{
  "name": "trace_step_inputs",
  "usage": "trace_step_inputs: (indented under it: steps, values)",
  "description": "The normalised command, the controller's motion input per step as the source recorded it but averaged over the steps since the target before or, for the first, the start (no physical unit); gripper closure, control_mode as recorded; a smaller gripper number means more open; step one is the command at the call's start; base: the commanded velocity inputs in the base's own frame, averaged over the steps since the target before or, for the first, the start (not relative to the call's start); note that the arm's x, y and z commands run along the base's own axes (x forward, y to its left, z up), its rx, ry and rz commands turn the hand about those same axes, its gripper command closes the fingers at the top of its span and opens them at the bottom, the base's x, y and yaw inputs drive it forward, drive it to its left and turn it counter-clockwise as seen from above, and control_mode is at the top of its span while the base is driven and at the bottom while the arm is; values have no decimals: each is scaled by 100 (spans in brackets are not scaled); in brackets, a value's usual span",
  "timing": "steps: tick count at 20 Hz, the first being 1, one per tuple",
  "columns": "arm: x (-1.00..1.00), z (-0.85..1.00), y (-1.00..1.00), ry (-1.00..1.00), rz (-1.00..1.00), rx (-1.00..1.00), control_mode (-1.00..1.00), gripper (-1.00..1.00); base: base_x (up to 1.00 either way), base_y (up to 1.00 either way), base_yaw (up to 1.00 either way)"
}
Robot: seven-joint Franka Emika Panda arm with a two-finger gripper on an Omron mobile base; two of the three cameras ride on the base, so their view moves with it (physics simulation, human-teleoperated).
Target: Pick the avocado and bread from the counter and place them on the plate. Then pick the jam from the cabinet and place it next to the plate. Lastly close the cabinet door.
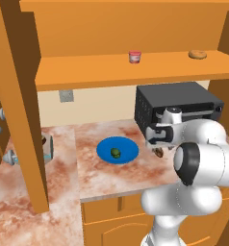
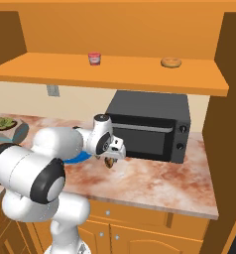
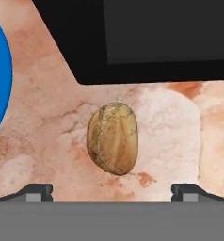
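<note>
Bread (image 3: 112, 138) lies on the counter (image 3: 48, 117) between the spread-apart fingers (image 3: 36, 192) — untouched.

Plate (image 2: 83, 158): mostly hidden behind the arm in the right base view; cut off by the left edge in the hand view.
Bread (image 1: 159, 153): partly covered by the hand in both base views.
Fingers (image 3: 36, 191): only tips visible.
Door (image 1: 18, 96): cropped at top.
</note>
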Motion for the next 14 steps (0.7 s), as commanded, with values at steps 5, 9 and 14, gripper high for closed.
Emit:
trace_step_inputs:
  steps: [5, 9, 14]
  values:
    - [13, -34, 0, 0, 9, 0, -100, -100, 0, 0, 0]
    - [14, -29, 0, 0, 9, 0, -100, -100, 0, 0, 0]
    - [18, -22, 0, 0, 9, 0, -100, -100, 0, 0, 0]
